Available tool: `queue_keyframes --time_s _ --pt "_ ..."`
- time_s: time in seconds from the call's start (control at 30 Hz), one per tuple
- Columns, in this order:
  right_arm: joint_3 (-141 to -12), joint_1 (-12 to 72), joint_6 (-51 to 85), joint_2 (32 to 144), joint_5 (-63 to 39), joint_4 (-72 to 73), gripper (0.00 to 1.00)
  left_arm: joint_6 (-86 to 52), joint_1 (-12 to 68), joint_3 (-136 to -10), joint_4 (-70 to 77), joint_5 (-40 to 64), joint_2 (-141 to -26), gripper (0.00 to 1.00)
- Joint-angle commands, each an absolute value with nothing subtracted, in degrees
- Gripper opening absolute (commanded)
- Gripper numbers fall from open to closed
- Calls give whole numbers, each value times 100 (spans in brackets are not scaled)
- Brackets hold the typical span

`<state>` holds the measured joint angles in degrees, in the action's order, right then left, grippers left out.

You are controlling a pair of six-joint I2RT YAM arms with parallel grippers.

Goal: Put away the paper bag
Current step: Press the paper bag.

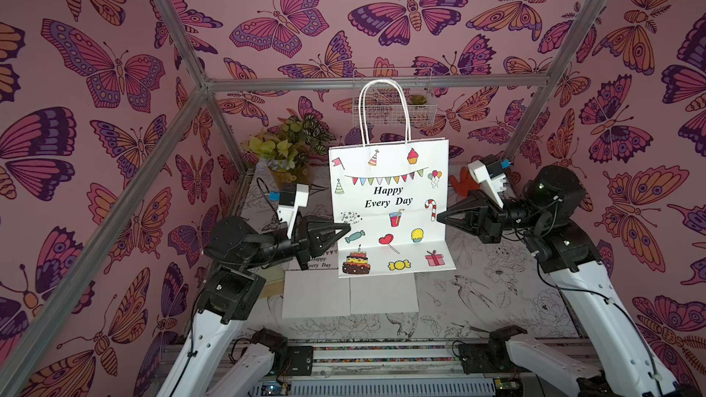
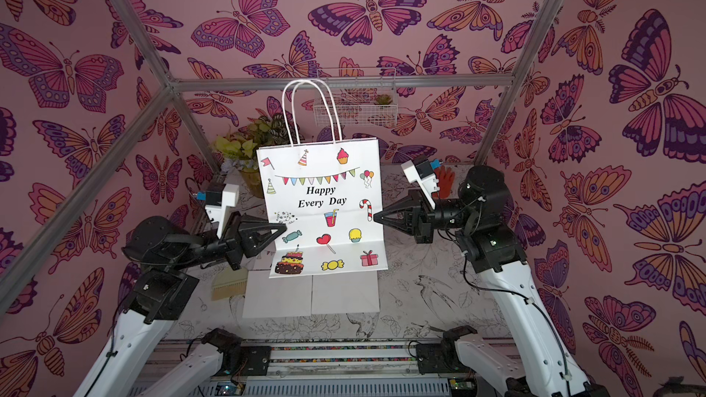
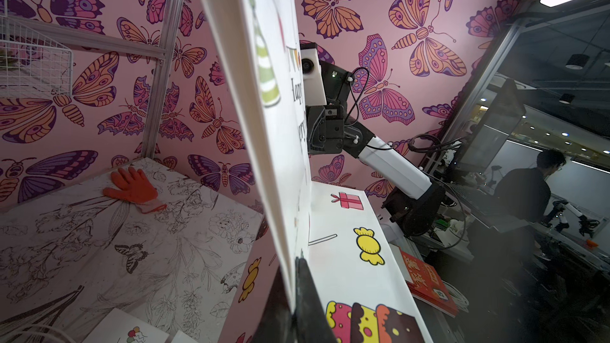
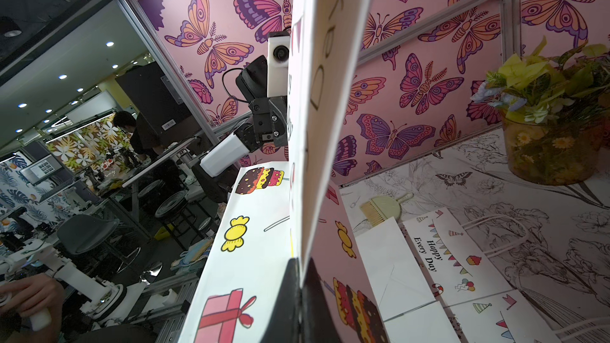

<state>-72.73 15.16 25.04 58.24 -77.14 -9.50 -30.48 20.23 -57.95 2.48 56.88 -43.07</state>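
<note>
The paper bag [image 1: 389,204] is held upright over the bench [image 1: 496,292], with its handles on top. The left claw [image 1: 348,226] is pinched on the bag's left edge. The right claw [image 1: 438,216] is pinched on its right edge. The bottom part of the bag bends toward the front. More flat bags [image 1: 344,295] lie on the bench under it. An orange glove [image 3: 133,188] and a pot of plants [image 1: 286,150] sit at the back.
</note>
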Motion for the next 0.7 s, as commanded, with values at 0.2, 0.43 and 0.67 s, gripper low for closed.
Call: queue_keyframes --time_s 0.2,0.43,0.67 --pt "-7567 1530 2504 5768 -7355 -950 0 -2620 1978 -5998 -352 5853 -4234 34" --pt "-7572 1505 2548 5717 -7269 -919 0 -2452 1973 -6064 -632 5892 -4245 3" --pt "-7545 1516 2515 5750 -7498 -1000 0 -2455 1969 -6077 -568 5564 -4169 0"
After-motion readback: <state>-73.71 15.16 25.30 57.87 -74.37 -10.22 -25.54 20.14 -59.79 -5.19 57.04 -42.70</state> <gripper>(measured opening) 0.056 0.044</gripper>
